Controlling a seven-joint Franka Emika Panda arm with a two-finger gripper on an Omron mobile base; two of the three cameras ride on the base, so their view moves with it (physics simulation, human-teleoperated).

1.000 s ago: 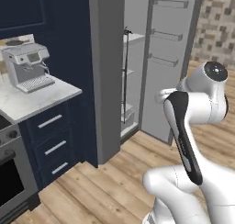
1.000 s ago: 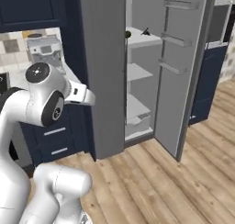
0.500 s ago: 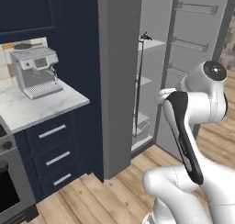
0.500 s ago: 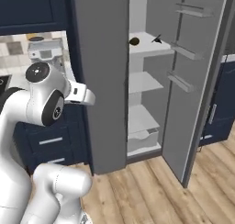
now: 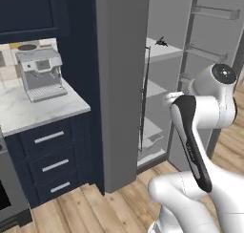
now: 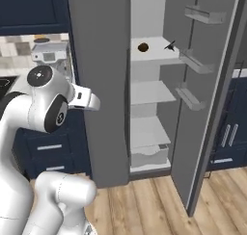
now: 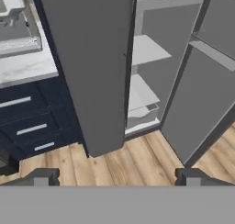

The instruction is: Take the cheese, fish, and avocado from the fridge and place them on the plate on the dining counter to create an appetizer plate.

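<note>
Grey fridge (image 6: 101, 84) stands with its door swung wide, pale shelves bared. White arm (image 5: 200, 132) is folded upright before it, elbow high, hand angled down toward the wooden floor (image 7: 137, 159). Its gripper (image 7: 117, 176) is spread fully apart and holds nothing. Dark avocado (image 6: 143, 47) sits on the upper shelf.

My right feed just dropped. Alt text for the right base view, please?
The fridge stands open, door swung right, with the dark avocado on its top shelf. The white arm fills the lower left.
</note>
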